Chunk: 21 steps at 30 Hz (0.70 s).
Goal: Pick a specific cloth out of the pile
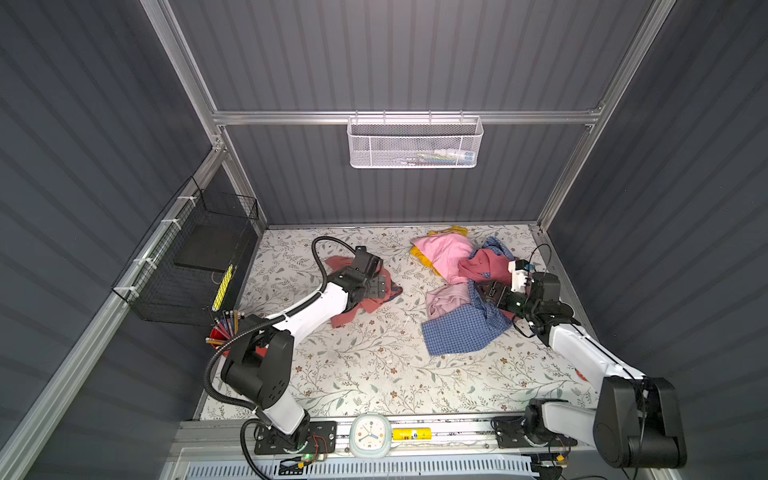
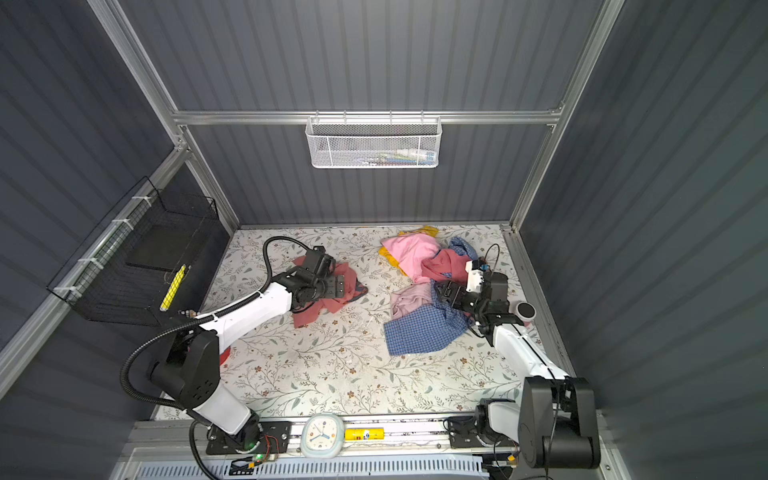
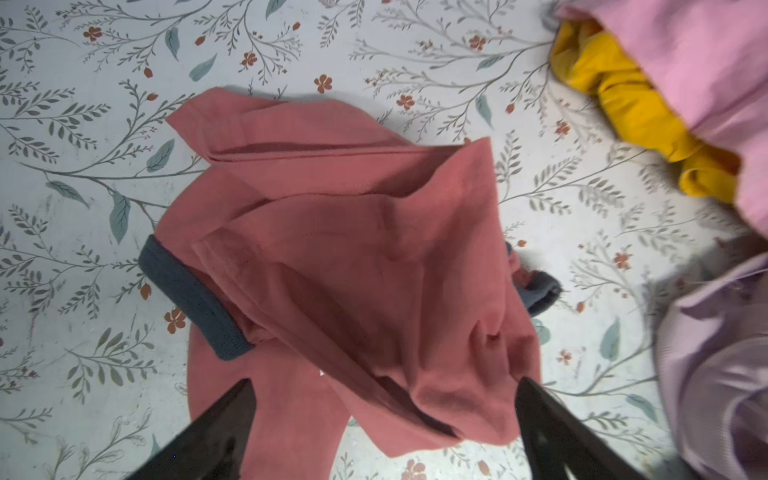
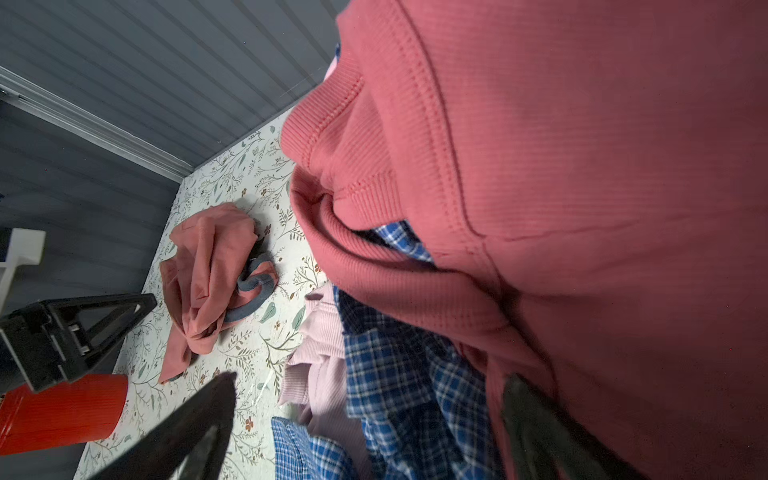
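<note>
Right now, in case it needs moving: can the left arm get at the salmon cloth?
Probably yes: the open left tool hovers over the salmon cloth, lying uncovered, apart from the pile.

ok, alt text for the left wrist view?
A crumpled salmon-coral cloth with dark grey-blue trim bands lies on the floral-patterned table under the open left gripper. At the frame's edge lie a mustard yellow garment, a light pink cloth and a pale lilac garment.

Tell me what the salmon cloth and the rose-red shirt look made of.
Salmon cloth: probably thin cotton jersey, matte; limp soft folds, ribbed grey-blue trim. Rose-red shirt: rib-knit fabric, likely cotton, matte; fine ribs and stitched seams show.
</note>
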Each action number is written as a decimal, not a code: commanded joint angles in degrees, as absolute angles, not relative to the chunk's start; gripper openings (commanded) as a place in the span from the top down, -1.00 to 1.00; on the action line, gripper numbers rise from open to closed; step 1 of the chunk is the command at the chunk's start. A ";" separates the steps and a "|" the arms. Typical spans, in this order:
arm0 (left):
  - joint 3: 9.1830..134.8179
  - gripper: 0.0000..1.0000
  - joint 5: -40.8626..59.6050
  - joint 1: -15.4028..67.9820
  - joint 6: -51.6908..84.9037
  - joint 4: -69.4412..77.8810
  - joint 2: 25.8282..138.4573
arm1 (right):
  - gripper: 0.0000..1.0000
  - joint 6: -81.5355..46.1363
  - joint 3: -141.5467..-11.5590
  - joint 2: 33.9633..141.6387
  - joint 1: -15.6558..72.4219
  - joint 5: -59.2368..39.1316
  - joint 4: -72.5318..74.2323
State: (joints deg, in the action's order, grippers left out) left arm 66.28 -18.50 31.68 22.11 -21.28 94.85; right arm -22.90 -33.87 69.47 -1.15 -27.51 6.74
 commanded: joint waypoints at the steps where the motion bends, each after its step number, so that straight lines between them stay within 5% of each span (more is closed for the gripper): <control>1: 67.35 -1.00 -21.67 31.14 23.57 -23.47 96.87 | -0.98 -21.54 -35.16 68.21 -1.14 -26.46 4.75; 21: 71.36 -0.99 -8.83 24.44 16.79 -22.62 109.46 | -0.98 -19.76 -36.42 66.70 -1.13 -25.30 1.85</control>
State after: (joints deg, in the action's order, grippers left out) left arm 69.60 -11.49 25.02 19.22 -19.51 108.07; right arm -20.73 -34.57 67.51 -1.15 -26.06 2.92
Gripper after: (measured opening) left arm 0.997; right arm 0.991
